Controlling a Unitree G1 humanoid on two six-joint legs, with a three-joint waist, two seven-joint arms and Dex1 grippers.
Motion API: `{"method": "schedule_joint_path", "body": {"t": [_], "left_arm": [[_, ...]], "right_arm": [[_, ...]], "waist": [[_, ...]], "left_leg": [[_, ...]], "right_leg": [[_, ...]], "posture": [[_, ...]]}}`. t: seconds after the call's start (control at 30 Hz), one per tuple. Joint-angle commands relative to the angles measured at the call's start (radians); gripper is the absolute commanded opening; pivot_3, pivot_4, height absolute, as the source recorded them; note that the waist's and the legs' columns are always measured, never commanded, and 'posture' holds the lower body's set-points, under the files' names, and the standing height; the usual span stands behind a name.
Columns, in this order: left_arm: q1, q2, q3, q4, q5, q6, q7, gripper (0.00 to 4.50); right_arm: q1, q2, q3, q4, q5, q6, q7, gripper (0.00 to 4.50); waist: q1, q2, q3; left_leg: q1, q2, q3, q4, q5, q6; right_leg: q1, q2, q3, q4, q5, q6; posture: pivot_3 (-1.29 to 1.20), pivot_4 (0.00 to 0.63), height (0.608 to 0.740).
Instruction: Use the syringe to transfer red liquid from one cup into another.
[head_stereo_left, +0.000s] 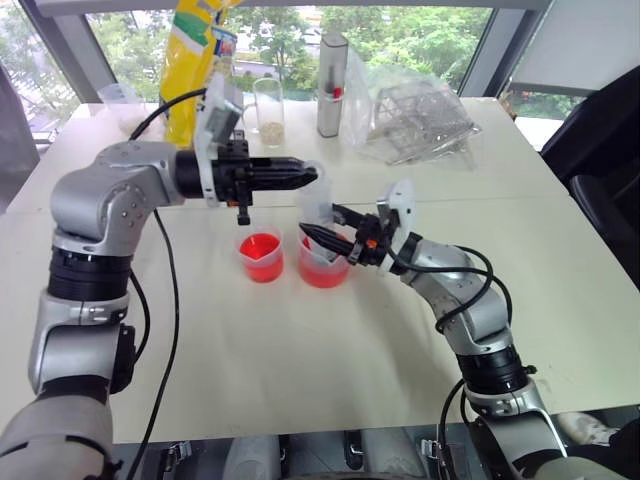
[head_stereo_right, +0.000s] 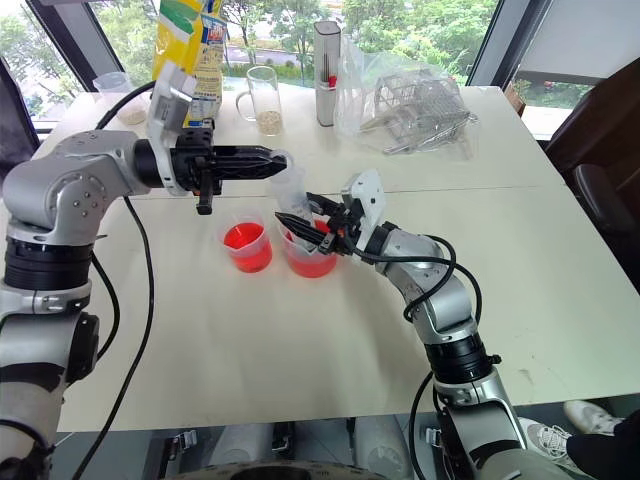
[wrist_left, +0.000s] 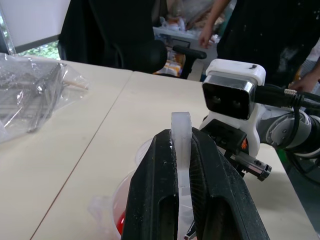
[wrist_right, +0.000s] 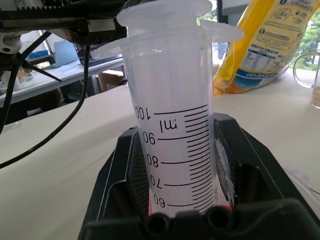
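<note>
Left eye view
Syringe: the syringe stands upright in the middle of the table, its tip down in the big cup.
Big cup: it holds red liquid and sits just beside the small cup, at 3 o'clock from it.
Small cup: it has red liquid in it too.
Left gripper: the left gripper reaches in from 9 o'clock and is pinched tight on the top of the syringe.
Right gripper: the right gripper comes in from 3 o'clock and is squeezed around the tube of the syringe, lower down.
Back of the table: a yellow bag at 11 o'clock, then a glass mug, a grey can and a clear bag with a metal rack in it.

Left wrist view
Fingers: the two black fingers clamp the white flat top of the syringe (it sticks out between them).
Close by: the other arm's white camera box.
Far off: people stand behind the table.

Right wrist view
Syringe: its clear tube with black number marks stands between the two black fingers, which press on both sides.
Red liquid: a bit of red shows at the foot of the tube.
Behind: the yellow bag at 2 o'clock.
</note>
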Motion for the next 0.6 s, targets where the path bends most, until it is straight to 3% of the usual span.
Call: {"method": "schedule_joint_path", "body": {"t": [0.03,0.6], "left_arm": [[-0.065,-0.003,0.050,0.000,0.005,-0.043,0.020,0.10],[-0.094,-0.014,0.069,0.021,0.024,-0.067,0.018,0.10]], "right_arm": [[0.020,-0.010,0.037,-0.020,0.002,0.018,0.028,1.42],[0.017,-0.014,0.060,0.042,-0.029,-0.002,0.042,1.42]], "waist": [[0.000,0.000,0.000],[0.000,0.000,0.000]], "left_leg": [[0.000,0.000,0.000,0.000,0.000,0.000],[0.000,0.000,0.000,0.000,0.000,0.000]], "right_leg": [[0.000,0.000,0.000,0.000,0.000,0.000],[0.000,0.000,0.000,0.000,0.000,0.000]], "posture": [[0.00,0.150,0.740],[0.00,0.150,0.740]]}}
